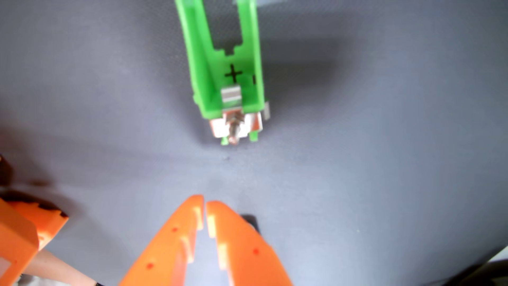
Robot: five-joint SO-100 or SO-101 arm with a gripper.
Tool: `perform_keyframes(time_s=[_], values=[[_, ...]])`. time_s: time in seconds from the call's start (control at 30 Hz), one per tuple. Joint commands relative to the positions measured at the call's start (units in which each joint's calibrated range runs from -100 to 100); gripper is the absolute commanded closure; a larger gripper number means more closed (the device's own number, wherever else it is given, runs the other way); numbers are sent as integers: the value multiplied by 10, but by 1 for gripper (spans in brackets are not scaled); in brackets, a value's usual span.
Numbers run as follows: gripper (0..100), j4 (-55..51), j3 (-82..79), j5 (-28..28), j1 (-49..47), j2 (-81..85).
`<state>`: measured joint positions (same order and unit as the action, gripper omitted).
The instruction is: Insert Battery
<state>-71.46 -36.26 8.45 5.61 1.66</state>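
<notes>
A green battery holder [204, 68] lies on the grey surface in the upper middle of the wrist view, running up out of frame. Its channel is empty, with a black plus sign [233, 73] and a metal contact [231, 96] at the near end, where a small screw [233, 129] sticks out. Only the end of the battery is in view. My orange gripper [205, 203] enters from the bottom edge, well short of the holder's near end. Its fingertips nearly touch, with only a thin slit between them and nothing held.
An orange part of the arm [24, 231] sits at the lower left edge. The battery's dark end [251, 221] peeks out just right of the right finger. At the bottom right corner the grey mat [384, 165] ends at a dark and white edge [489, 266].
</notes>
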Motion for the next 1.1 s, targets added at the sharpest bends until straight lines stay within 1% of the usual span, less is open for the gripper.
perform_keyframes(time_s=[0.0,0.13,0.47,0.63,0.77,0.9,1.07], values=[[98,-26,51,-11,-5,21],[98,-47,92,-76,-15,21],[98,-78,111,-181,-4,22],[98,-78,111,-189,-4,40],[98,-78,111,-188,18,116],[98,-78,105,-187,65,176],[98,-78,100,-175,156,178]])
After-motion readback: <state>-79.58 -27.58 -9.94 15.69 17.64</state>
